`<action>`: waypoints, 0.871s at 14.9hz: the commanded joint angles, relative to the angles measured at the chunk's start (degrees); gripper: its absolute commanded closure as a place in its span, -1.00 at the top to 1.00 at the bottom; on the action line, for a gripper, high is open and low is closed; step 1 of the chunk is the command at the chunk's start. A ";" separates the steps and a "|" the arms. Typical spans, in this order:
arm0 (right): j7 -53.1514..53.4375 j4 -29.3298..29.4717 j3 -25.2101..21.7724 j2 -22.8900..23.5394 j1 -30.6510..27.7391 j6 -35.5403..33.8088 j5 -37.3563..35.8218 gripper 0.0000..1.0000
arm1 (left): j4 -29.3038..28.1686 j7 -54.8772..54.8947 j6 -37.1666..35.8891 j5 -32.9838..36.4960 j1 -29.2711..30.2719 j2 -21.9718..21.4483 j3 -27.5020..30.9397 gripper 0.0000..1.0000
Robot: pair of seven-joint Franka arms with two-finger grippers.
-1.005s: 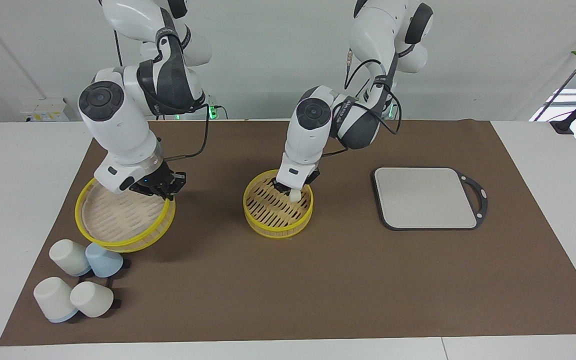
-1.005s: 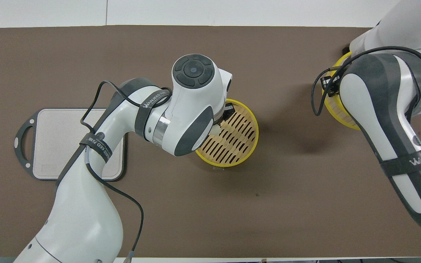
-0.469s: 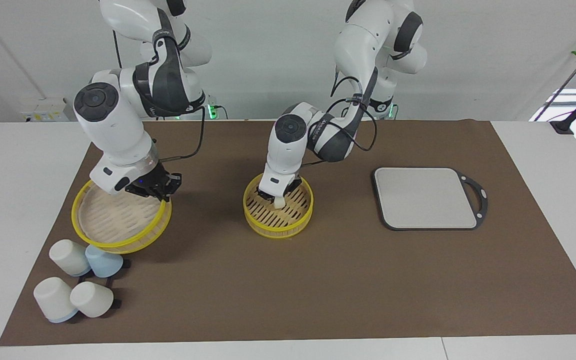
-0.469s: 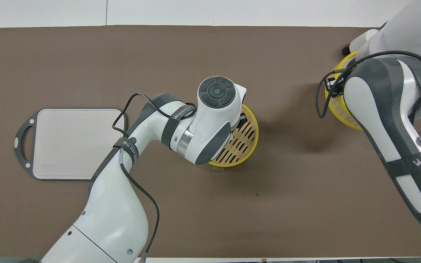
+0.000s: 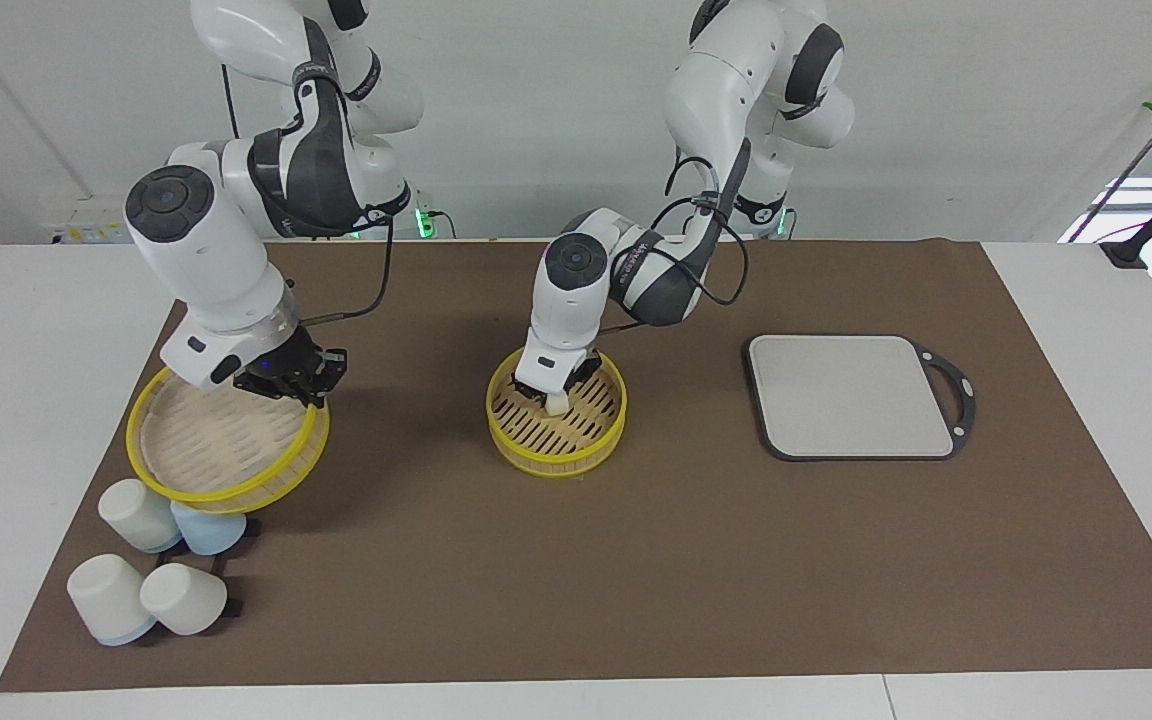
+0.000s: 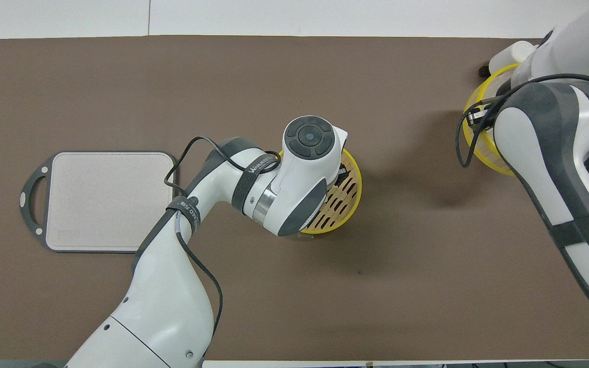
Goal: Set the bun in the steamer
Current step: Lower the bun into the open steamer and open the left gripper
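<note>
The bun (image 5: 558, 403) has been carried down into the steamer (image 5: 556, 412) and now sits low over its slatted base, toward the side nearer the robots; the left pincer (image 5: 553, 397) is seen still around it, though whether its grip has begun to loosen cannot be told; release is judged to be at hand, so the task is nearly done. The lid (image 5: 226, 440) has been shifted away from the steamer, toward the right arm's end of the tabletop, and is held tilted by the right pincer (image 5: 304, 388), which is clamped on its rim nearest the steamer. The steamer's yellow rim stands close around the left pincer, so a straight lift is judged safest; bare mat lies between steamer and lid; the cutting board (image 5: 851, 395) lies well apart from the steamer; the cups (image 5: 151, 560) stand just beside the lid's low edge, where room is tight.
</note>
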 commanded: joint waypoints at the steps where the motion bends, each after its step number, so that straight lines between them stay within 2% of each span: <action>1: -1.46 -2.38 0.84 -2.00 -1.03 1.03 -0.03 -1.00 | -2.30 -2.42 1.28 -0.21 -0.86 -1.56 0.79 0.39; 3: 0.73 -2.73 0.84 -2.17 -0.77 1.12 -0.12 -1.00 | -1.25 -5.04 0.31 -0.21 -1.21 -1.65 1.14 1.00; 7: 2.49 -3.61 1.02 -2.61 -0.59 1.30 -0.03 -1.00 | 2.08 -6.29 -6.62 3.13 -0.69 -1.82 1.23 1.00; 9: 7.14 -3.96 1.19 -2.70 0.63 1.30 -0.03 -1.00 | 2.01 -6.20 -8.91 3.13 0.36 -5.67 1.41 1.00; 13: 19.08 -3.44 1.28 -2.52 6.69 3.13 -0.03 -1.00 | 0.86 -5.94 -18.30 3.22 7.20 -14.20 1.58 1.00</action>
